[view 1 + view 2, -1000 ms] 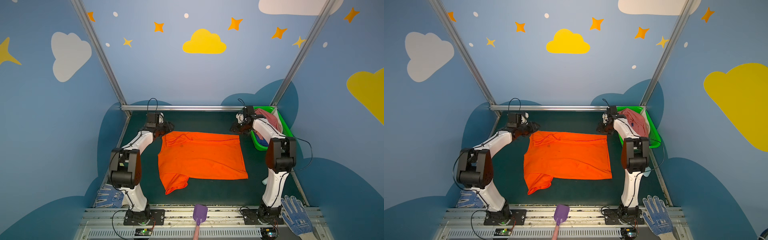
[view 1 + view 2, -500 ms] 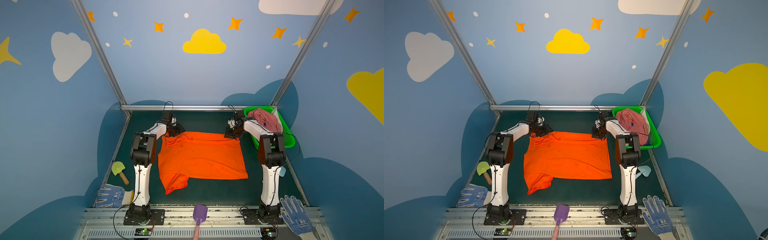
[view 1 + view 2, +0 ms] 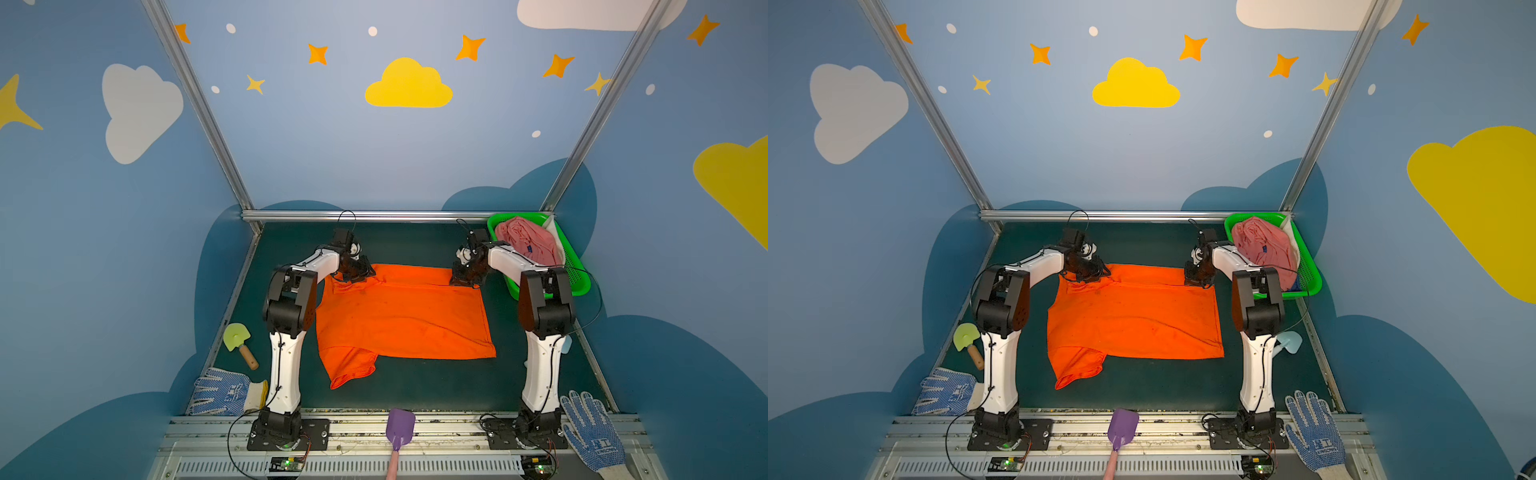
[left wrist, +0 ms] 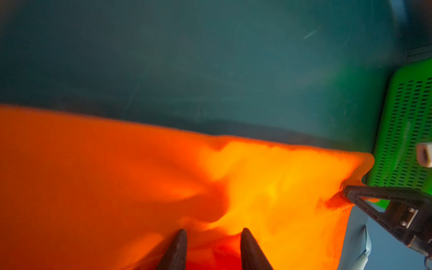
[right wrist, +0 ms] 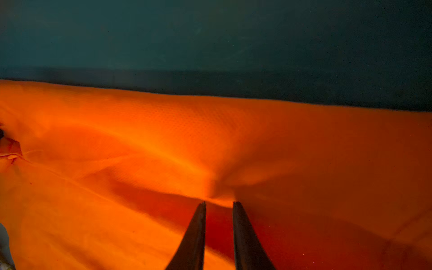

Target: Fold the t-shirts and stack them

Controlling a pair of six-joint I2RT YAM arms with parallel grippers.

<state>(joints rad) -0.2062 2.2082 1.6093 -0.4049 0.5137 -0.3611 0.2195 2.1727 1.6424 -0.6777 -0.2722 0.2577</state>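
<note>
A bright orange t-shirt lies spread flat on the dark green table, one sleeve folded out at its near left. My left gripper rests on the shirt's far left corner. In the left wrist view its jaws stand apart with a rumpled fold of orange cloth between them. My right gripper is still part open on the far right corner, which puckers at the tips. A dusty pink t-shirt is bundled in the basket.
The green mesh basket stands at the far right, close to my right arm. Dotted work gloves lie at both near corners. A green toy shovel, a purple one and a pale blue one lie around.
Both grippers moved down onto the shirt's far corners. The right jaws have narrowed over the right corner. The left jaws have narrowed around the cloth.
</note>
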